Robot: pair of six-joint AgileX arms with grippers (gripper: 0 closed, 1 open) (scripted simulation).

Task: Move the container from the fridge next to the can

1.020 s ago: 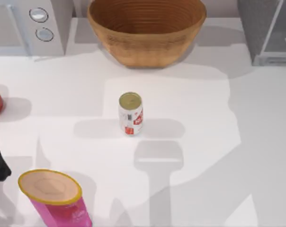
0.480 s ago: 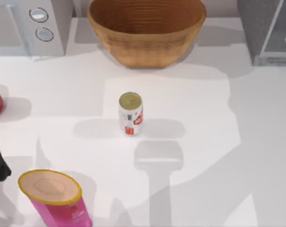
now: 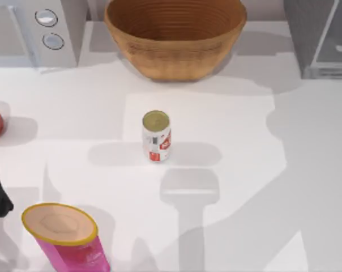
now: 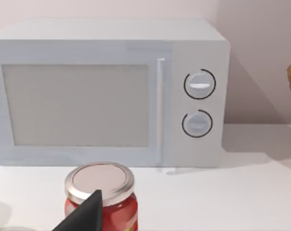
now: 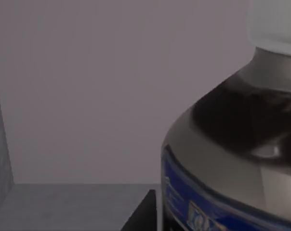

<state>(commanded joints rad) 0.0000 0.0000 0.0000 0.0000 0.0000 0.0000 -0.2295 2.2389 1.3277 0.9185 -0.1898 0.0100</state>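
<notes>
Where can (image 3: 156,136) stands — basket (image 3: 175,35) behind.

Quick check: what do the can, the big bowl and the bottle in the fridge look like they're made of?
The can: probably metal, dull gold top, printed white and red wall. The bowl: looks like woven wicker or turned wood, tan with ringed ridges. The bottle: likely clear glossy plastic or glass, highlights over dark contents, blue label, pale cap.

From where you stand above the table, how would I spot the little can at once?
Start at the big woven bowl at the table's far edge; the can stands alone in front of it, mid-table. It is a small white tin with red markings and a dull gold top, far smaller than the pink canister at the near left.
</notes>
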